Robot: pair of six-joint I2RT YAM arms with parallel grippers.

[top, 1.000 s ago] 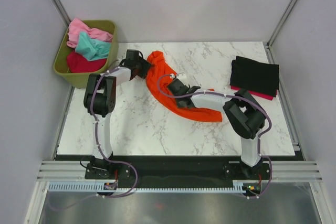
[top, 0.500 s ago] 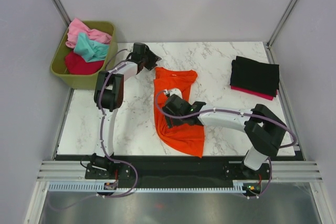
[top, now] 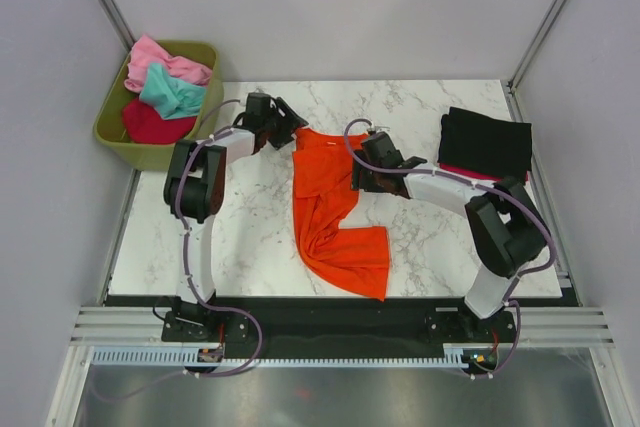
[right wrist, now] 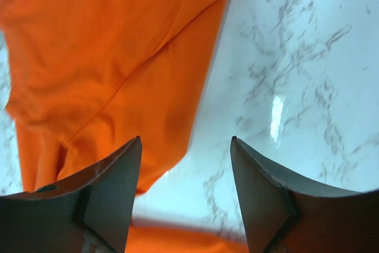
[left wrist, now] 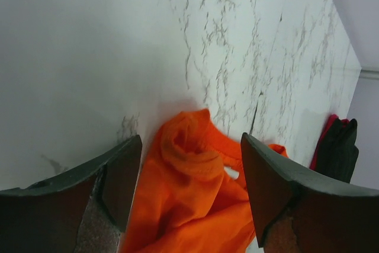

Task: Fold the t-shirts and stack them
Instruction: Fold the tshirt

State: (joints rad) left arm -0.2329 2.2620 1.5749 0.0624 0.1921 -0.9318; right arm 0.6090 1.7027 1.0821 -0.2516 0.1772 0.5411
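Observation:
The large orange t-shirt (top: pixel 335 202) lies lengthwise down the middle of the marble table (top: pixel 250 227), rumpled at its lower end. My left gripper (top: pixel 291 130) is at its top left corner. Its jaws stand open there, with a bunched orange fold (left wrist: pixel 189 152) lying loose between the fingers (left wrist: pixel 118 176). My right gripper (top: pixel 360 175) hovers open at the shirt's upper right edge, over orange cloth (right wrist: pixel 118 45) and bare marble. A folded black t-shirt (top: pixel 487 142) rests on a crimson one (top: pixel 470 175) at the back right.
An olive-green bin (top: pixel 205 97) off the table's back left corner holds pink (top: pixel 155 55), teal (top: pixel 172 92) and dark red (top: pixel 150 122) shirts. The black and crimson stack (left wrist: pixel 336 146) shows far right in the left wrist view. Grey walls close in both sides.
The orange shirt went from a bunched diagonal strip to lying stretched down the table. The right gripper moved from the shirt's middle up to its upper right edge. Both jaws opened wider.

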